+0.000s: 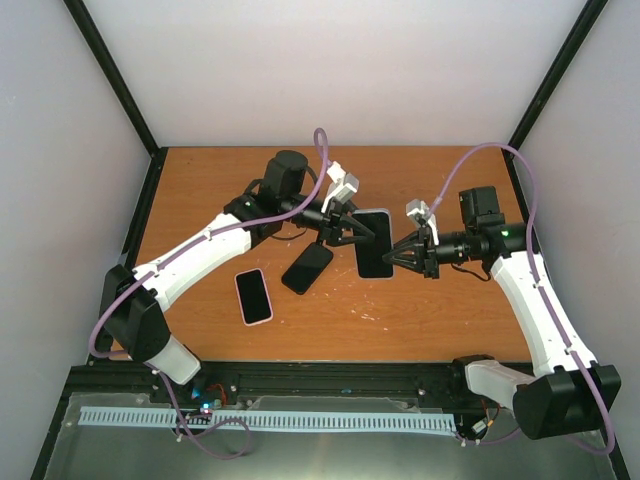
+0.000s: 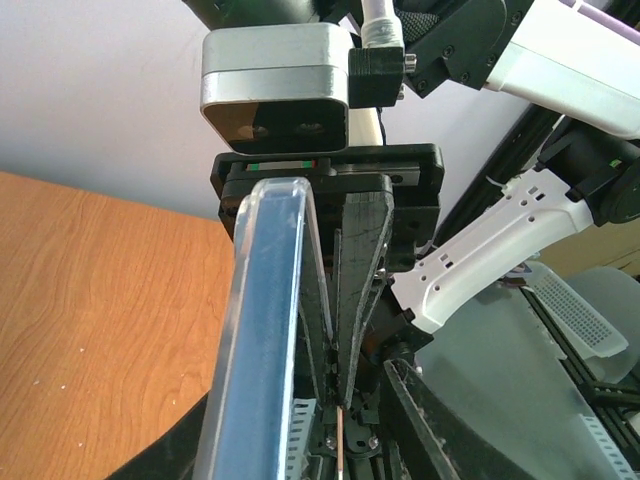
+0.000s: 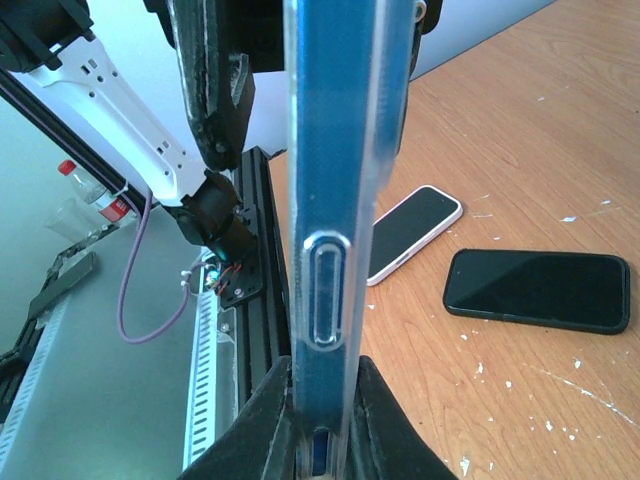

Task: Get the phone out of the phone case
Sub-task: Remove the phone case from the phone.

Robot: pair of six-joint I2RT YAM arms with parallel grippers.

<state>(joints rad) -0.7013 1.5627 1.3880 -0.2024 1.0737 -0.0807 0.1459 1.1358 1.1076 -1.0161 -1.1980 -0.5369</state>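
Phone case: aloft over table, phone inside.
Left gripper: closing on it.
Right gripper: clamped.
Risk: we fear peeling slips a grip, dropping it.

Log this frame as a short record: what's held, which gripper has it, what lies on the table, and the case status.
held item: clear-cased phone, held above the table
right gripper: shut on one long edge of it
left gripper: at the opposite edge; grip unclear
on table: pink-cased phone and black-cased phone, both lying flat
case status: clear case still on the phone
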